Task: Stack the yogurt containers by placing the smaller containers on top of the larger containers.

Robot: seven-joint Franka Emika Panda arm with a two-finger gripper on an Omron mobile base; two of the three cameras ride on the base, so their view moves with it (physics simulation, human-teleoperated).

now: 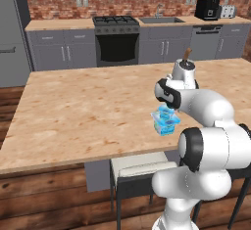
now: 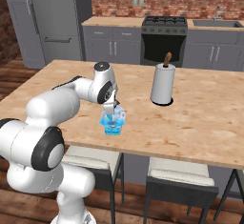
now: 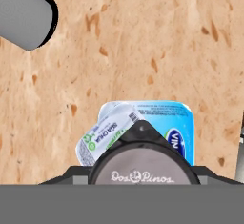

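A: What did the left base view give you?

B: The arm reached out over the wooden island counter (image 1: 73, 111), and the gripper (image 1: 167, 110) hung right above the squarish light-blue tub (image 1: 165, 124), which sat near the counter's front edge. Something pale and translucent, the small blue cup (image 1: 163, 112) I think, was on top of the tub, just under the hand. The white paper roll (image 1: 185, 73) stood behind the arm, partly hidden by it. A stool (image 1: 142, 168) showed under the counter's edge.

A: And from the right base view?

B: The same stack from the other side. The tub (image 2: 113, 127) rested on the counter (image 2: 200, 118), the small yogurt cup (image 2: 114, 116) sat on it, and the gripper (image 2: 111, 109) was down among them. The paper roll (image 2: 162, 85) stood well apart to the right, upright, with a brown stick at its top.

A: Could you see the fingers?

B: Not plainly. I could not tell whether the jaws were apart or closed on anything.

A: The hand view?

B: A dark round cup with a pale top (image 3: 143, 168), lettered "Dos Pinos", sat right at the bottom between where the fingers should be. Behind it lay the tub's (image 3: 176, 123) blue top and a tilted small yogurt cup with a printed whitish lid, overlapping the tub's left side. The paper roll (image 3: 24, 13) showed grey in the upper left corner.
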